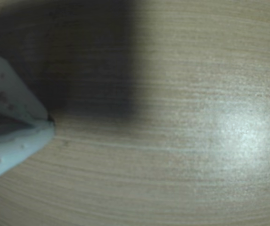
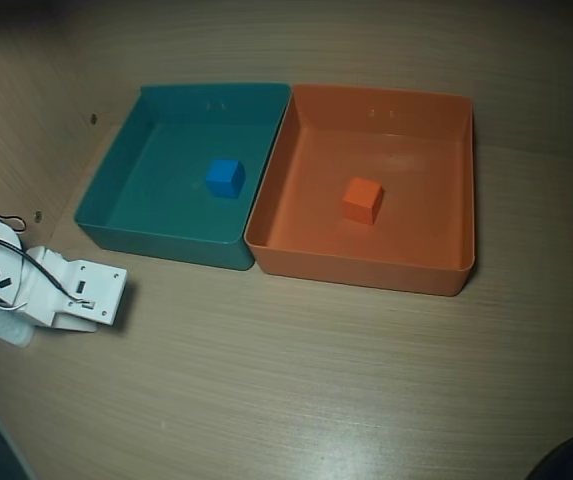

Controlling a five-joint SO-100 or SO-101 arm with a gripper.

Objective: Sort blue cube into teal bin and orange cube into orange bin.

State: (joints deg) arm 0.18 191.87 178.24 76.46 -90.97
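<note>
Teal bin: blue cube | orange bin: orange cube | claw: pressed together, empty

Setting: a tabletop robotics test station of hobby or lab type. Evidence: a light wood-grain laminate bench; a white 3D-printed plastic robot arm with exposed black and red wiring at the left bench edge in the overhead view. A wood-grain side panel is visible behind the arm.

One blue cube, one orange cube, one teal bin, one orange bin.
</note>
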